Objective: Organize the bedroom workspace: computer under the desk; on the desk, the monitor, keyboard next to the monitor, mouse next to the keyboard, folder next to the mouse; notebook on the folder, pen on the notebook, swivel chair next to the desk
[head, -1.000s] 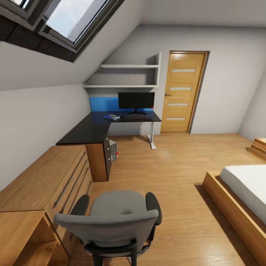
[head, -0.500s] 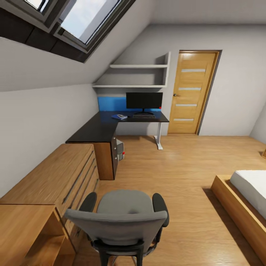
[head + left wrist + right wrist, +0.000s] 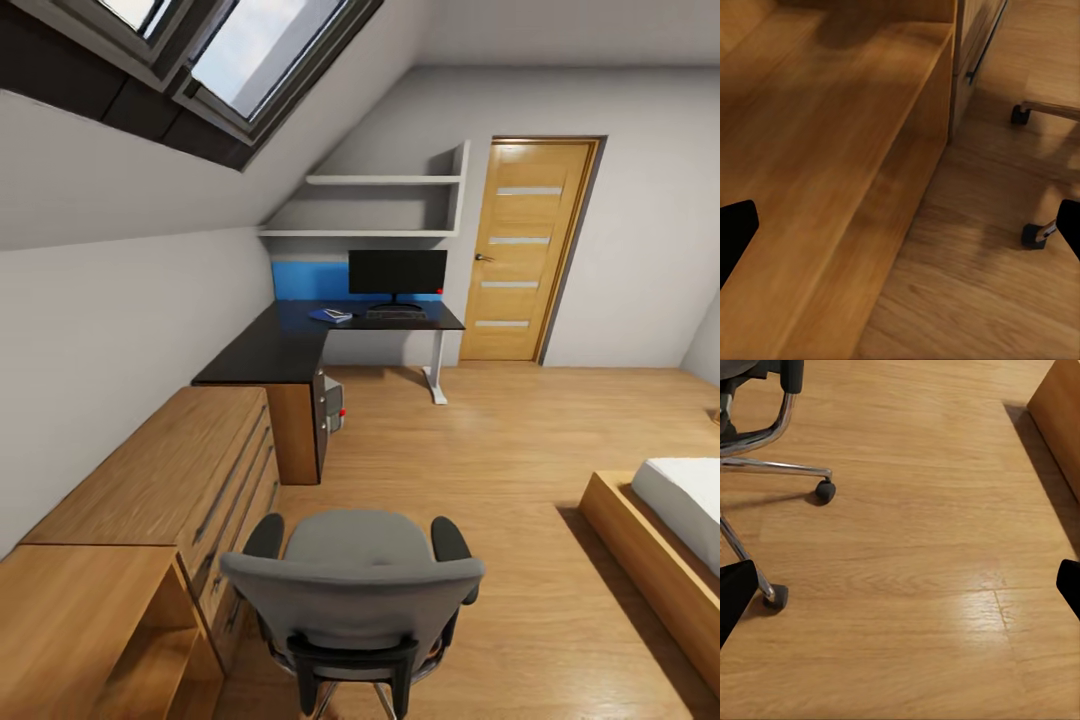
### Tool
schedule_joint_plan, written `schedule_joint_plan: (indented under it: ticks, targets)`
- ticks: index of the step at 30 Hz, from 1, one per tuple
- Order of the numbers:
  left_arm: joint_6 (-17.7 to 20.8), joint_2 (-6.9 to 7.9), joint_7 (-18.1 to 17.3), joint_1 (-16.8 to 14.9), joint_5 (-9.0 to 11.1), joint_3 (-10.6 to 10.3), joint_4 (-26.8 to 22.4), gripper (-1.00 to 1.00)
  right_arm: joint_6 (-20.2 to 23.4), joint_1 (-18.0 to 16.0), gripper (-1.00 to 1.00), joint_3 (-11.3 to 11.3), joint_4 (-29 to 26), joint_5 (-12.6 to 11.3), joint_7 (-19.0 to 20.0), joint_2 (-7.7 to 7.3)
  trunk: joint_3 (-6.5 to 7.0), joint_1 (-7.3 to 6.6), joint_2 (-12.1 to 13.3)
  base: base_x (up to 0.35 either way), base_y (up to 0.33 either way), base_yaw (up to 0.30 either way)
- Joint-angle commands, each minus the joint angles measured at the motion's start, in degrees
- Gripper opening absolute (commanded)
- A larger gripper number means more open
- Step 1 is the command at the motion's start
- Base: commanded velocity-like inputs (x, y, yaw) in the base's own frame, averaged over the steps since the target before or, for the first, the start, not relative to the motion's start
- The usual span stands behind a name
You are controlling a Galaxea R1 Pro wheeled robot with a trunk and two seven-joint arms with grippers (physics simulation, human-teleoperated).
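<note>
Swivel chair (image 3: pixel 355 590) close in front, back toward camera, well apart from the surface (image 3: pixel 300 340) at the far wall. Monitor (image 3: pixel 397 275), keyboard (image 3: pixel 394 314) and folder (image 3: pixel 330 315) up there, computer (image 3: pixel 334 405) underneath. Left pincer (image 3: pixel 900 225) and right pincer (image 3: pixel 900 585) both spread wide, holding nothing, over wooden floor.

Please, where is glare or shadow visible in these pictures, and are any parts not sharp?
Right wrist view: a pale glare patch on the floor, and thin shadows under the swivel chair legs. Left wrist view: soft, slightly blurred wood. Head view: bright skylight; small items on the distant desk are unsharp.
</note>
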Motion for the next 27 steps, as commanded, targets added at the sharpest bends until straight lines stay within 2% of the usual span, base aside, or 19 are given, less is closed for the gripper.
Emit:
schedule_joint_plan:
  ticks: [1, 27]
  targets:
    - [0.0, 0.01, 0.1, 0.0, 0.5, -0.4, -0.1, 1.0, -0.2, -0.1, 1.0, 0.5, 0.1, -0.6, 0.0, 0.03, -0.05, 0.0, 0.0, -0.015, 0.04, 0.001]
    - [-0.4, -0.36, 0.2, 0.1, 0.5, -0.3, -0.3, 1.0, -0.2, -0.1, 1.0, 0.6, 0.1, -0.5, 0.0, -0.06, -0.05, 0.0, 0.0, -0.002, 0.006, 0.0]
